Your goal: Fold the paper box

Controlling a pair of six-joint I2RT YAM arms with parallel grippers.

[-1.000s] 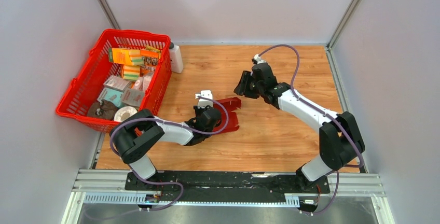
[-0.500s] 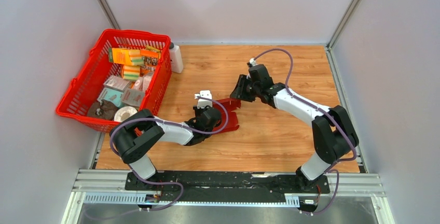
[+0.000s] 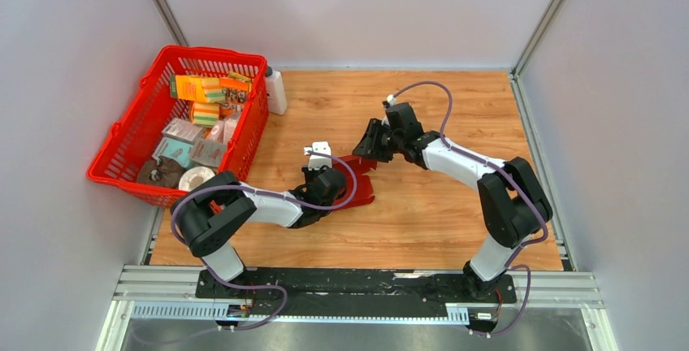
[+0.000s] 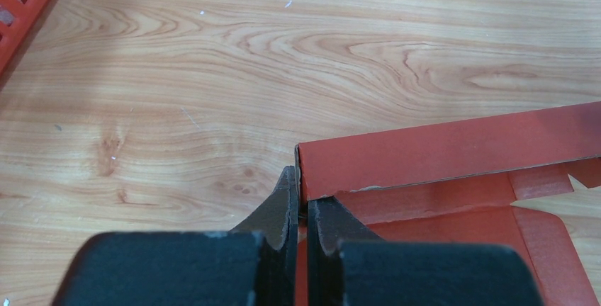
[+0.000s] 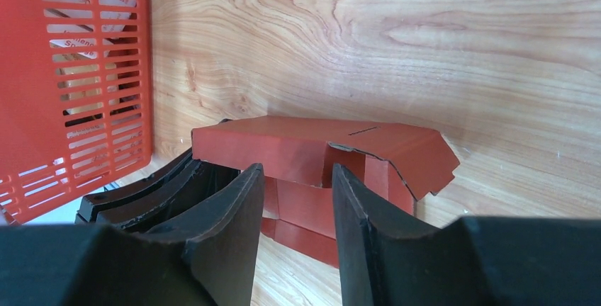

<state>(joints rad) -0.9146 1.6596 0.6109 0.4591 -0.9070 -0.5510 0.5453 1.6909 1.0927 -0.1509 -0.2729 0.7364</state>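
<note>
The paper box (image 3: 359, 182) is dark red cardboard, partly folded, lying mid-table with one wall raised. My left gripper (image 3: 328, 179) is shut on it. In the left wrist view the gripper (image 4: 303, 194) pinches the end of the upright wall of the box (image 4: 453, 149). My right gripper (image 3: 368, 143) sits at the box's far side. In the right wrist view it (image 5: 298, 173) is open, nothing between its fingers, and the box (image 5: 312, 143) with a bent top flap stands just beyond the fingertips.
A big red mesh basket (image 3: 122, 144) full of printed packages stands at the left, also seen in the right wrist view (image 5: 71, 72). A white bottle (image 3: 275, 91) stands by its far corner. Walls close in the table on three sides.
My right arm has swung left and down toward the box, its gripper now right at the far flap. The left arm and its grip have not moved.
</note>
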